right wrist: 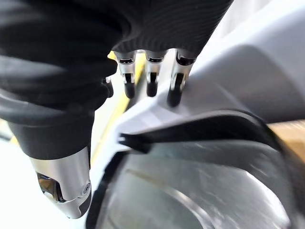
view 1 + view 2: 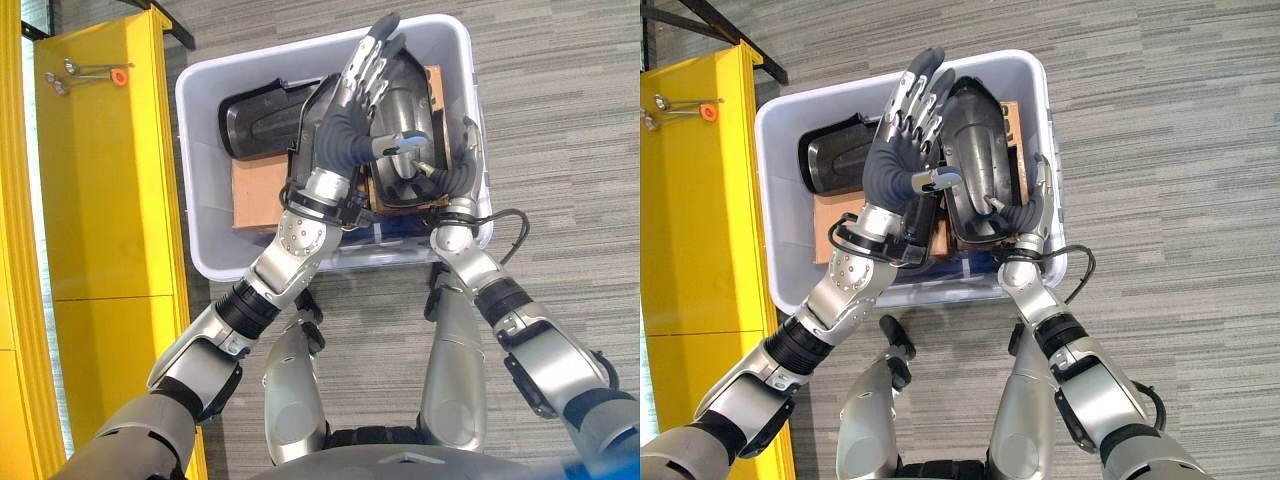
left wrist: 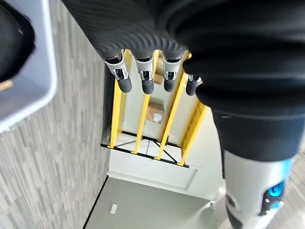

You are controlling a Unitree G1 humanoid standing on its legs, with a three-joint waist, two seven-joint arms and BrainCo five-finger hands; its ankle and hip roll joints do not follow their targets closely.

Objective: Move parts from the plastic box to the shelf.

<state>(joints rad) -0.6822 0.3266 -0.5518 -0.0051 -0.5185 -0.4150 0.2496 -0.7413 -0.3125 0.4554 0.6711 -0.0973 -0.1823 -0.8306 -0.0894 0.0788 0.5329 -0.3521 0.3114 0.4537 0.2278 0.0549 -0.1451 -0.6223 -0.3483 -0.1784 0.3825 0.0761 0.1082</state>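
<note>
Both hands flat on dark part (image 2: 975,160) over plastic box (image 2: 775,250). Left hand (image 2: 902,150) fingers spread straight; right hand (image 2: 1025,212) fingers straight. Yellow shelf (image 2: 100,200) left.

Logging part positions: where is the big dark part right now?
In the left eye view, the big dark part stands in the plastic box, right side, between both robot hands.

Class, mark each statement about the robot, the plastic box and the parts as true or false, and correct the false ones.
1. Both robot hands are at one dark part over the plastic box. True.
2. The left robot hand is a closed fist. False: its fingers are straight.
3. A second dark part lies in the box. True.
4. The yellow shelf is on the robot's right. False: it is on its left.
5. The box sits on a table. False: on grey floor.
</note>
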